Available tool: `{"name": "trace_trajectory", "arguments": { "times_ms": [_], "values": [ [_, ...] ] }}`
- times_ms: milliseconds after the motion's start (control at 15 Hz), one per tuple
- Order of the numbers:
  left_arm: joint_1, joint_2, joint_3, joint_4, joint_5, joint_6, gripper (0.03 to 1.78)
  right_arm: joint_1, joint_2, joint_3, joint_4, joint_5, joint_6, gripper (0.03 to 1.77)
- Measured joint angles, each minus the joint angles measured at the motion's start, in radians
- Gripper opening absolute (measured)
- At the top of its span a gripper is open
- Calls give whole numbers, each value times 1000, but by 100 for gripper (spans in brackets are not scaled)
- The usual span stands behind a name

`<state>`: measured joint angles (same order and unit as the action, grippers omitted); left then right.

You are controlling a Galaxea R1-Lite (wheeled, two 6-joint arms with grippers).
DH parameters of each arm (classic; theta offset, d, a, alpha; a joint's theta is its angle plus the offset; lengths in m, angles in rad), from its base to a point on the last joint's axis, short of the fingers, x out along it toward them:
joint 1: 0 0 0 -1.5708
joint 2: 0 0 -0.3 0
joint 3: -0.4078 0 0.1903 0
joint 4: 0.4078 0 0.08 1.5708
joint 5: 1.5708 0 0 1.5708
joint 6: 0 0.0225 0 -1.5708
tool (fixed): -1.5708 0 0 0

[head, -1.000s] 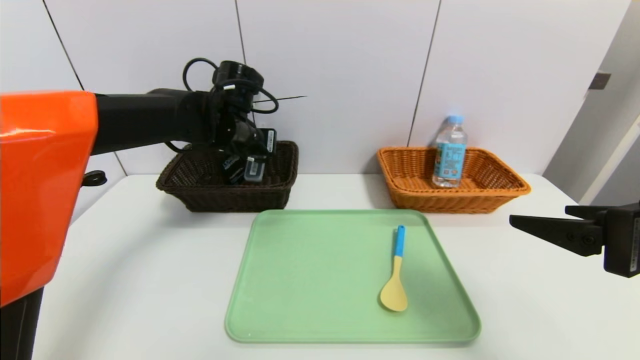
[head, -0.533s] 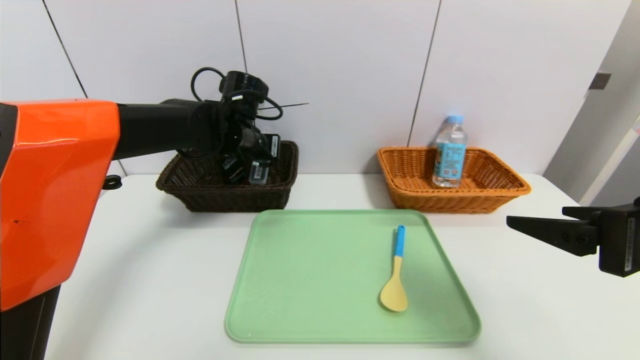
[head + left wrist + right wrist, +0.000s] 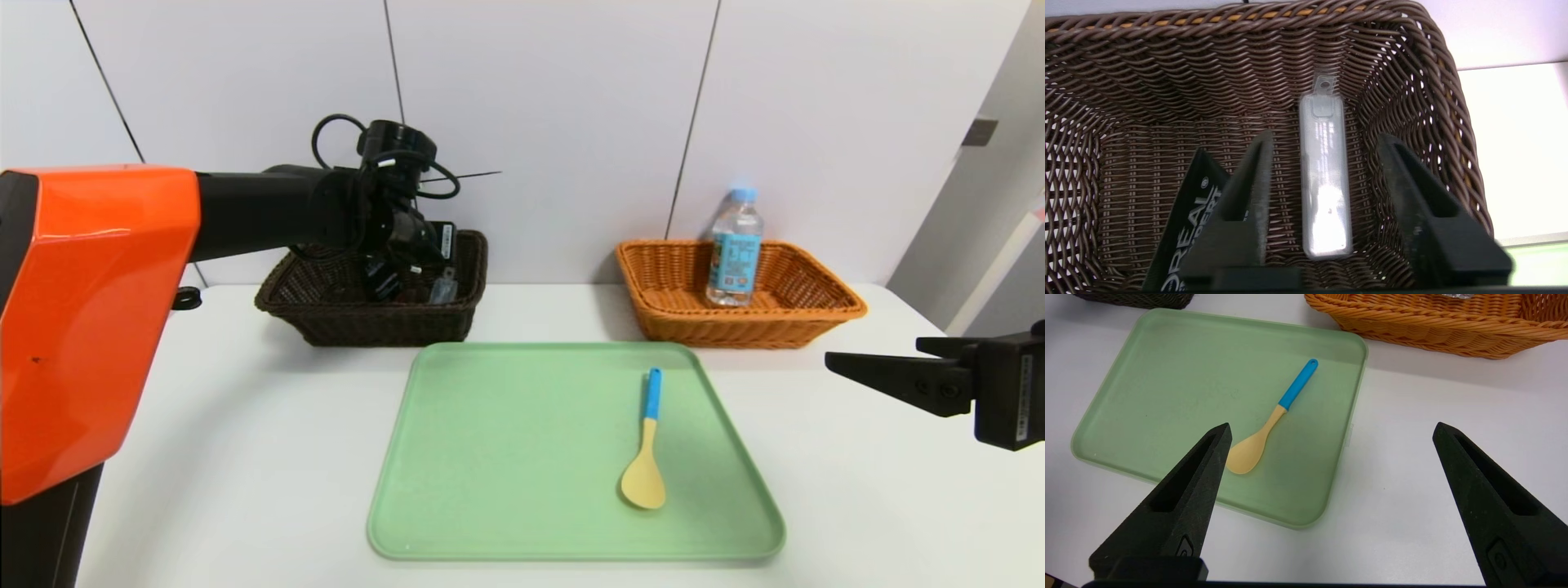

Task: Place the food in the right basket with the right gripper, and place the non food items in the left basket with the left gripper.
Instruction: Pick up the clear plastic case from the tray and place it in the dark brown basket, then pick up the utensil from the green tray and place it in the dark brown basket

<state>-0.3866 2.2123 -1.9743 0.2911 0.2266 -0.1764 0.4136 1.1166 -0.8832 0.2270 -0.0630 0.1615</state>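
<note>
My left gripper [image 3: 408,282] [image 3: 1327,134] hangs open inside the dark brown left basket [image 3: 367,322] [image 3: 1167,61]. A clear plastic packet [image 3: 1325,188] [image 3: 443,287] lies on the basket floor between the fingers, touching neither. A black L'Oreal box [image 3: 1192,212] lies beside it. A spoon [image 3: 645,457] [image 3: 1274,416] with a blue handle and yellow bowl rests on the green tray [image 3: 506,457] [image 3: 1167,384]. A water bottle [image 3: 735,249] stands in the orange right basket [image 3: 808,327] [image 3: 1433,326]. My right gripper [image 3: 873,355] [image 3: 1332,426] hovers open and empty over the table, right of the tray.
The white table [image 3: 229,457] carries the tray in the middle and both baskets at the back, against a white panelled wall. My orange left upper arm [image 3: 82,310] fills the left side of the head view.
The left gripper has opened and the clear packet has dropped from it onto the floor of the dark basket. The right arm has barely shifted.
</note>
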Motion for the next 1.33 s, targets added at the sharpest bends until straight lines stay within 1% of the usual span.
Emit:
{"name": "trace_trajectory", "arguments": {
  "times_ms": [200,333,533,667,933,1067,1333],
  "values": [
    [1,-11,0,-3,1,-1,122,0,0,-2,0,-1,0,170],
    [2,-36,0,0,1,-1,133,0,-1,-4,0,-2,0,170],
    [-5,-97,1,31,1,-1,145,0,-4,-4,0,-5,1,170],
    [-39,-142,5,83,1,-17,150,-1,-5,0,3,-9,3,170],
    [-180,-197,37,211,7,-130,158,-1,-7,0,1,-10,3,170],
    [-267,-213,64,226,5,-206,161,-4,-10,-1,1,-14,4,170],
    [-431,-216,119,229,9,-317,165,-15,-25,1,6,-12,4,170]
  ]
}}
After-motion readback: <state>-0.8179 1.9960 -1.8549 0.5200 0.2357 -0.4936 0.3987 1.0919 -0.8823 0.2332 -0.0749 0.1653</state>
